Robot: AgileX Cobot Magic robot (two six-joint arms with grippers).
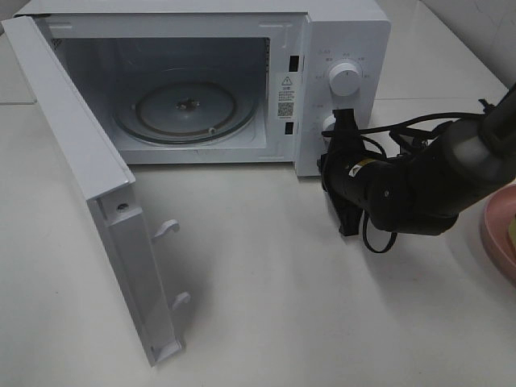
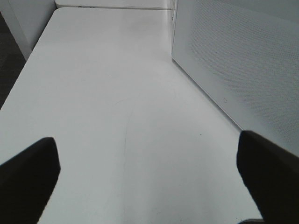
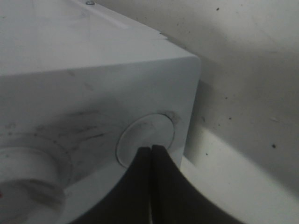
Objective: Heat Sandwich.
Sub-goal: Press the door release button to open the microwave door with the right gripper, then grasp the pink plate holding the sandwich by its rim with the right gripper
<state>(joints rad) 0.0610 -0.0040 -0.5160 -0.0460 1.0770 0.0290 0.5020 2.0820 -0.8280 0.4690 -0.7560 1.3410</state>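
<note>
Well, I could not see the sandwich in any of my three views. Only the edge of the round pink plate showed, at the far right of the white desk, so my guess was that the sandwich sat on the hidden part of that plate.

The white microwave oven stood at the back of the desk with its white door swung wide open. Inside, the round glass turning tray was bare.

My right gripper had its jaws pressed shut with nothing between them. The tips touched the round white button low on the oven's front, under the big white dial. My left gripper hung over bare desk with its jaws wide apart and nothing in them.

I thought the sandwich would be light and soft. A hard squeeze would squash the bread and push the filling out. The slices could also slide apart. So I judged it best to pinch it gently at the crust, or to lift the plate by its rim.

A small white sticker on the oven's inner frame had a warning triangle and a square code. Its words were too small for me to read, and so were the marks around the dial. I saw no brand name.
</note>
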